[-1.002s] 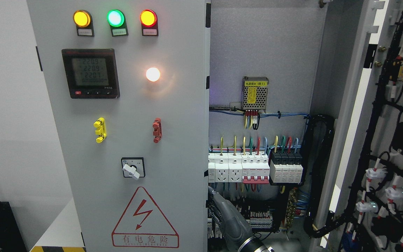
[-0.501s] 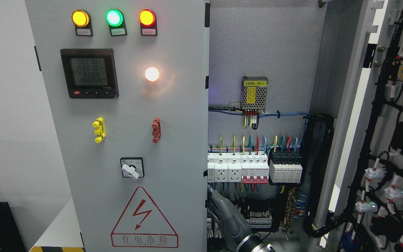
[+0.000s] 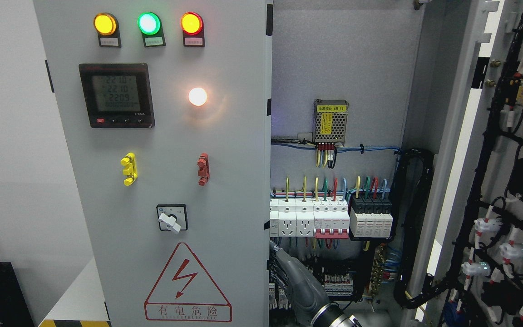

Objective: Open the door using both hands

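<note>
At lower centre, our right hand point(image 3: 276, 261) reached behind the left door's point(image 3: 175, 181) free edge, its grip hidden; the right door point(image 3: 506, 181) stood open. We judged pulling came next.

Only one limb shows: the right arm point(image 3: 306, 290), coming in at the bottom edge just right of the middle. It slants up and to the left, narrowing as it goes. Its outer shell is smooth and grey. Low down, near the bottom edge, a bright metal ring point(image 3: 334, 316) circles the limb, with dark parts below the ring. The upper end tapers to a dark tip, and that is where the robot hand would sit. It is mostly hidden there, so its pose cannot be told. The other arm does not show anywhere.
</note>
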Tool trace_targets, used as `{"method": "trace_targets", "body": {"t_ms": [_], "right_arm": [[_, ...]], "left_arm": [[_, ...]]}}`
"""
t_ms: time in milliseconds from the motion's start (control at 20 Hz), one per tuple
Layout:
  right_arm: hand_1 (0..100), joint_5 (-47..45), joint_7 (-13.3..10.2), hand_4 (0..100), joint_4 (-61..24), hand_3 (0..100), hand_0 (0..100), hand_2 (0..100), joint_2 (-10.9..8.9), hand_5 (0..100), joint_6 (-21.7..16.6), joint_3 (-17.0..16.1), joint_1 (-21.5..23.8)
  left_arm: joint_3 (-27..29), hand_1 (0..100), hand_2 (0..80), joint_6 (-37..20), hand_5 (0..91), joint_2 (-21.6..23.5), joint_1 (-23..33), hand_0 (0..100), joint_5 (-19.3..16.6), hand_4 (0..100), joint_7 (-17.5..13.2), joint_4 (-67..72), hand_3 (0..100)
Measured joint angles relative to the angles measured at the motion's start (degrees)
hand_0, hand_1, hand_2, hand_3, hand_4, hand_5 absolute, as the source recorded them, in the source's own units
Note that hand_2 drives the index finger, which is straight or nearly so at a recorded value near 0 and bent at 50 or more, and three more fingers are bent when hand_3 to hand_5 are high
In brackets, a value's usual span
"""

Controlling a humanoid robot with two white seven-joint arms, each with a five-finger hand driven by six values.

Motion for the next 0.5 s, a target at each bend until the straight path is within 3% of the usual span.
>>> {"method": "trace_targets", "body": {"t_ms": [501], "right_arm": [[0,-0.2,0.3,0,0.7,0,39,0,-0.36,0,0.0,0.0,-0.7]], "left_arm": [[0.0,0,0.0,0.0,0.0,0.0,0.0,0,0.0,0,0.1,0.0,0]]}}
